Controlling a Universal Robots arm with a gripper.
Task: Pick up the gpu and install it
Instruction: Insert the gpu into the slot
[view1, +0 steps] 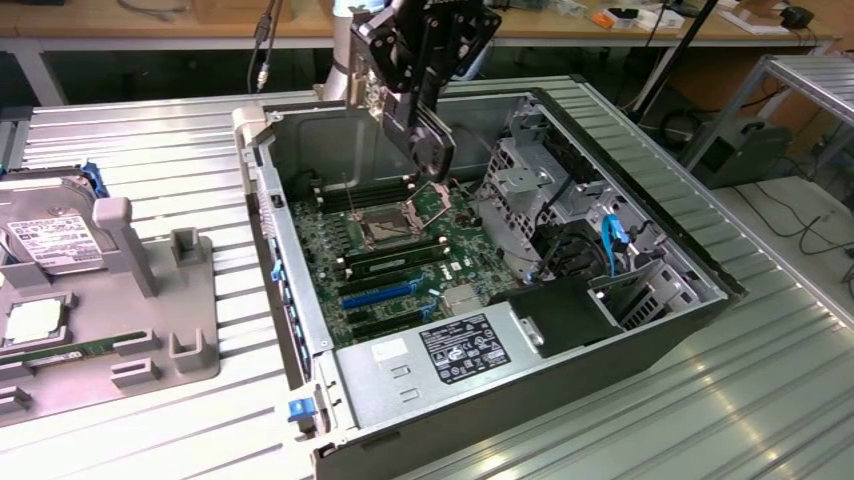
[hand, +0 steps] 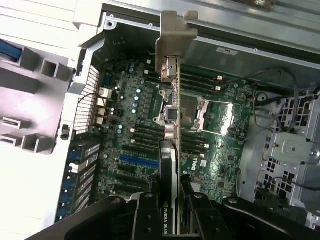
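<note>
Now the jaws pinch the gpu (hand: 172, 165). It hangs edge-on above the green board (hand: 135, 125), near the blue slot (hand: 136, 160).

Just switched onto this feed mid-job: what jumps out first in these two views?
The pincer is shut on the gpu, held edge-on above the motherboard inside the open computer case, its silver bracket at the end away from the pincer. On the exterior view's left, a grey tray carries a hard drive.
</note>
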